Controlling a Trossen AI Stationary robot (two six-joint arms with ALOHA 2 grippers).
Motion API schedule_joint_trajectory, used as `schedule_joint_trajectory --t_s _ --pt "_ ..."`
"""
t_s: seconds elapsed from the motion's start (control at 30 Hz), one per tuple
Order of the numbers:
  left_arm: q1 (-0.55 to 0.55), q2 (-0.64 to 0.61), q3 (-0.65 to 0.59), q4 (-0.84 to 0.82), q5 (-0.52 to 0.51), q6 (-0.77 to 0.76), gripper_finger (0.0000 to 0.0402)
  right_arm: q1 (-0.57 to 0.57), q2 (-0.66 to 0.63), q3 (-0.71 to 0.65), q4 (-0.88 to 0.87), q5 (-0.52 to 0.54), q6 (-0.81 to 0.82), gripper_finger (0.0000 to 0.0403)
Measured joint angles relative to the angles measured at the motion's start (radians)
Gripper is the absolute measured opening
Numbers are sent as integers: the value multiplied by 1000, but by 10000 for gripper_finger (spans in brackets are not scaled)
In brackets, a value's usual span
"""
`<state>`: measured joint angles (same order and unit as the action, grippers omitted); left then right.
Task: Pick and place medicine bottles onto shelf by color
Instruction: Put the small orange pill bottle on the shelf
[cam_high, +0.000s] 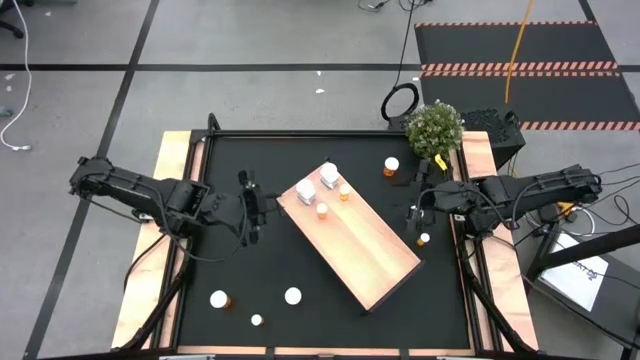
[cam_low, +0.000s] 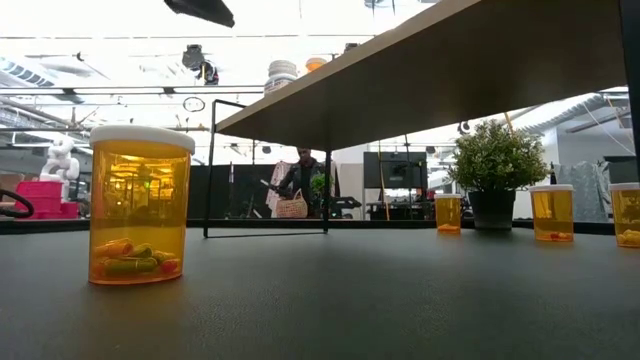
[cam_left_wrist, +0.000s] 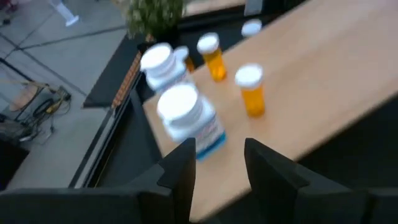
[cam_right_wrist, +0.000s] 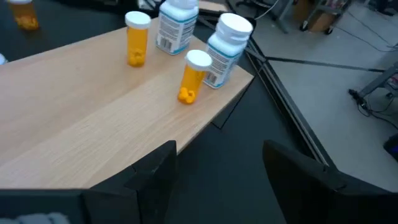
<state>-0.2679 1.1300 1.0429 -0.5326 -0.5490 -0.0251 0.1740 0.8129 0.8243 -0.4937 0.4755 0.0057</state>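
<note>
Medicine bottles (cam_high: 322, 192) upright on shelf (cam_high: 365, 250)

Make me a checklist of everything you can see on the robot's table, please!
Surface: black mat on a wood-edged table.
Job's things: tilted shelf holds two white bottles and two orange bottles at one end; more bottles stand on the mat.
Clutter: potted plant at the far edge.
Grippers: left tool empty, just off the shelf's end near the white bottles; right tool open, empty, beside the shelf.
Cables: loose cables on the floor.
Surroundings: grey floor, striped mats; a person far behind.
</note>
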Motion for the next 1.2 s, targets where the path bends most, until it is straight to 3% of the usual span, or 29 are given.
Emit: schedule_joint_trajectory --t_s 0.4,0.8,1.2 --pt "-13 2 -37 36 4 -136 141 -11 -73 -59 5 -2 205 235" --pt "-61 17 -37 42 9 -142 141 -11 -85 -59 -355 -16 556 235" --pt "-60 16 -37 65 8 -127 141 -11 -103 -67 -439 -86 639 235"
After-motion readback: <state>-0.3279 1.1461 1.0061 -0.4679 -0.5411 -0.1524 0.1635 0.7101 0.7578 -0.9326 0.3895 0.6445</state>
